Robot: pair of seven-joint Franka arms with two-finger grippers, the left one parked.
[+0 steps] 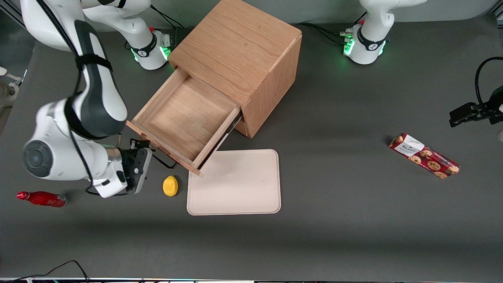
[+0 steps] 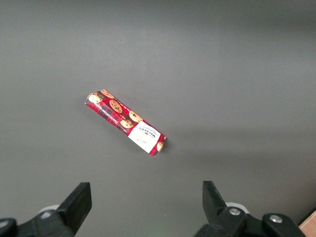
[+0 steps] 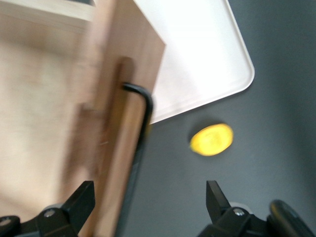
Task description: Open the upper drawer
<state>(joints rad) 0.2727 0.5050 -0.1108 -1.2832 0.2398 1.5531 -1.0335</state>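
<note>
A red bottle (image 1: 41,198) lies on the dark counter (image 1: 353,236) toward the working arm's end. A yellow lemon-like piece (image 1: 170,186) sits just beside a pale tray (image 1: 234,182). The tool (image 1: 135,169) hangs close in front of the upper drawer (image 1: 184,118), its fingers (image 3: 81,200) spread wide, holding nothing, the black handle (image 3: 140,128) between them. The drawer stands pulled well out of the oak cabinet (image 1: 243,51). A biscuit packet (image 1: 424,155) lies toward the parked arm's end.
</note>
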